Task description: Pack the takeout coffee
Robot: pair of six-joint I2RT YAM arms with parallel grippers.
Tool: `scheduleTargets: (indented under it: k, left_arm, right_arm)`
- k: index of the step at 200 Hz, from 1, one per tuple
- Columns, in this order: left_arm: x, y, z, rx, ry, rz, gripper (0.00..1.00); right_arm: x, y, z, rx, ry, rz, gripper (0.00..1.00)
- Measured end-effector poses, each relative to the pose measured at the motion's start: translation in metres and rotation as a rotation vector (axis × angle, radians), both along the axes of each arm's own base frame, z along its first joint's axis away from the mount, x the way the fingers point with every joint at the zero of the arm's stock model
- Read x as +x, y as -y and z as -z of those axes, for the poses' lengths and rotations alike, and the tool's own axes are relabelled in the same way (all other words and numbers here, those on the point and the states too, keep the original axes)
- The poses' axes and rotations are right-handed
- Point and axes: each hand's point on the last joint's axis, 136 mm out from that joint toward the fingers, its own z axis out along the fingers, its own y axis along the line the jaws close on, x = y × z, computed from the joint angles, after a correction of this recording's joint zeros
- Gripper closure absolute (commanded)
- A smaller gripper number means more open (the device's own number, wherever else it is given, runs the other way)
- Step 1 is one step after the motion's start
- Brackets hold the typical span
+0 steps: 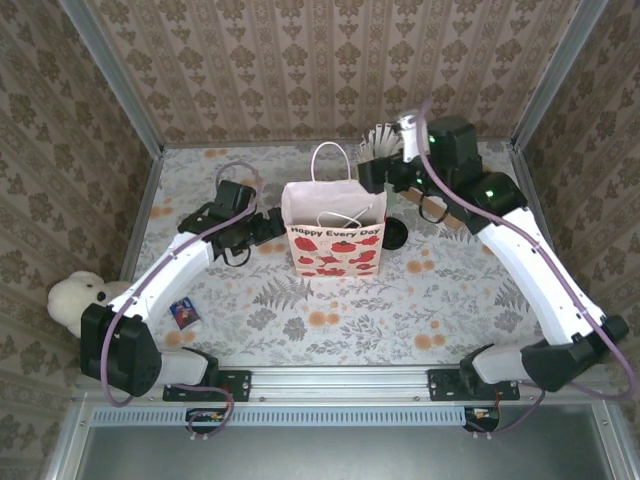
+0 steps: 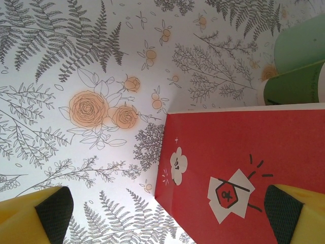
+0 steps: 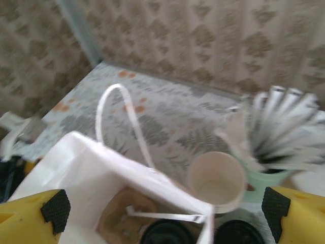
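- Right gripper (image 3: 166,211) (image 1: 372,172): yellow fingers with black pads (image 3: 56,209) are spread wide and nothing is held. It hangs over the back right of an open bag.
- Red-and-white paper bag with white strap handles (image 3: 91,162) (image 1: 335,250): stood upright on the table just under that gripper, mouth open, with one handle raised and the other dropped inside.
- Takeout coffee, a small cup with a round black plastic lid (image 3: 165,235): seen down inside the bag, by a brown moulded cup tray. Only the lid is visible; the green body is hidden.
- Second round black disc (image 3: 238,234) (image 1: 393,235): set just outside the bag's right wall. What it is cannot be told.
- Lidless cup with cream inside (image 3: 216,180): just behind the bag, beside a mint-green holder of white-wrapped sticks (image 3: 269,147) (image 1: 380,135).
- Left gripper (image 2: 167,211) (image 1: 268,228): fingers are far apart and empty, set low at the bag's left side. The red side panel (image 2: 244,152) runs from mid-gap to one finger; contact cannot be told.
- Floral-printed table (image 1: 330,320) (image 2: 76,76): a white plush toy (image 1: 75,300) sits at its left edge, with a small blue packet (image 1: 185,312) near it.
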Motion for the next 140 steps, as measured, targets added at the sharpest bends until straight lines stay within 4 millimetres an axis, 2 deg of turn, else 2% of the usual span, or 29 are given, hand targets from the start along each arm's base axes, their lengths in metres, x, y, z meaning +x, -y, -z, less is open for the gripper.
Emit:
scheduleTargets:
  k: [35,82,120,140]
  left_arm:
    - [0.001,0.003,0.000,-0.007,0.008,0.002,0.00]
    - [0.004,0.008,0.004,-0.018,0.004,0.011,0.00]
    - [0.004,0.018,0.016,-0.019,-0.025,0.034,0.00]
    - [0.001,0.029,0.020,-0.022,-0.040,0.065,0.00]
  right_arm:
    - [0.011,0.055,0.015,0.050,0.017,0.241,0.00]
    - [0.023,0.125,0.056,0.081,-0.044,0.471,0.00]
    - [0.028,0.177,0.062,0.143,-0.074,0.633,0.00]
    - [0.031,0.201,0.075,0.185,-0.118,0.710,0.00]
